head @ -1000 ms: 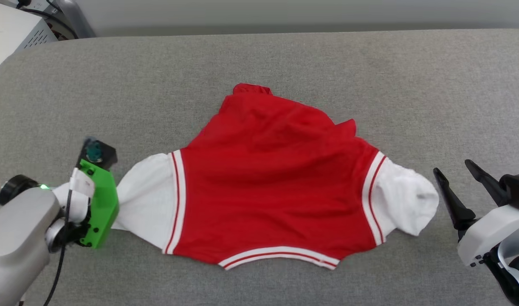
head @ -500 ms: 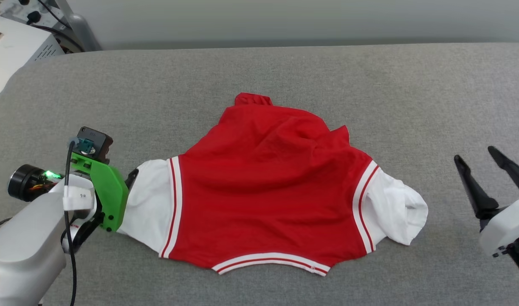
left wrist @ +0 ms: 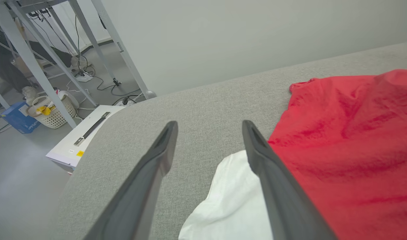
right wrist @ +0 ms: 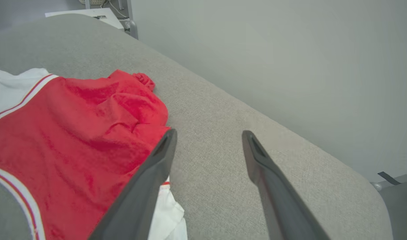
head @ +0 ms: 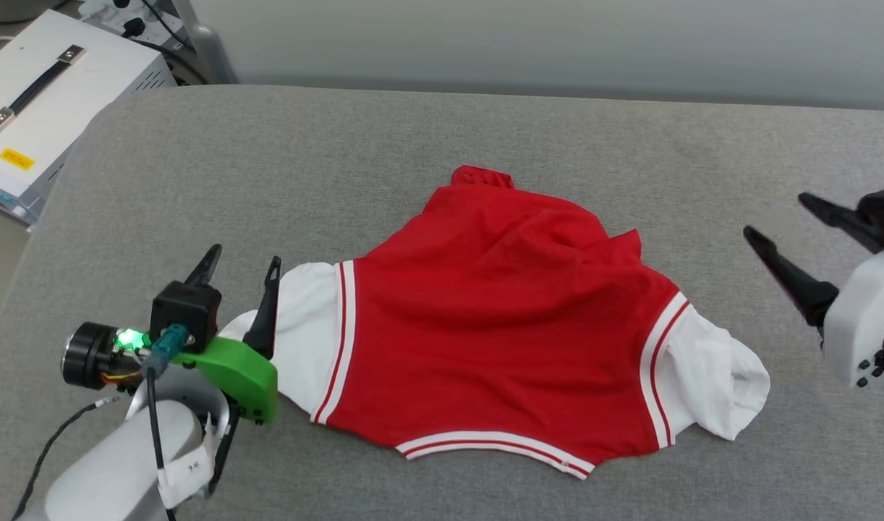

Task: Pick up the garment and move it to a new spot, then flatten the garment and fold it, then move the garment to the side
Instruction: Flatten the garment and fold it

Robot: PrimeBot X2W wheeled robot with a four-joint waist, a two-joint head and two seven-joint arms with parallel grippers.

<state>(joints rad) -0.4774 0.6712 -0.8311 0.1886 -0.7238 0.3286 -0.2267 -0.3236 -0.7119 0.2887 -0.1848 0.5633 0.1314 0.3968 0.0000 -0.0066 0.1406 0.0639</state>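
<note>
The garment (head: 500, 318) is a red jersey with white short sleeves and red-and-white striped trim, spread rumpled on the grey cushioned surface (head: 442, 137); no lettering shows on the side facing up. My left gripper (head: 243, 260) stands open just above and beside the left white sleeve (head: 304, 333), nothing between its fingers. In the left wrist view the left gripper (left wrist: 208, 125) frames bare grey fabric, with the sleeve (left wrist: 233, 200) under its right finger. My right gripper (head: 775, 217) hangs open to the right of the right sleeve (head: 724, 376), apart from it. Red cloth (right wrist: 73, 133) lies left of the right gripper (right wrist: 208, 133).
A white equipment case (head: 51, 87) with a black handle stands off the surface's far left corner, with cables behind it. A pale wall runs along the far edge. The left wrist view shows metal frame legs (left wrist: 100, 46) and a basket (left wrist: 53, 111) on the floor.
My left gripper has opened, let go of the left sleeve and risen with its fingers pointing nearly level. The right gripper has lifted higher. The camera has shifted, so the whole scene sits further right.
</note>
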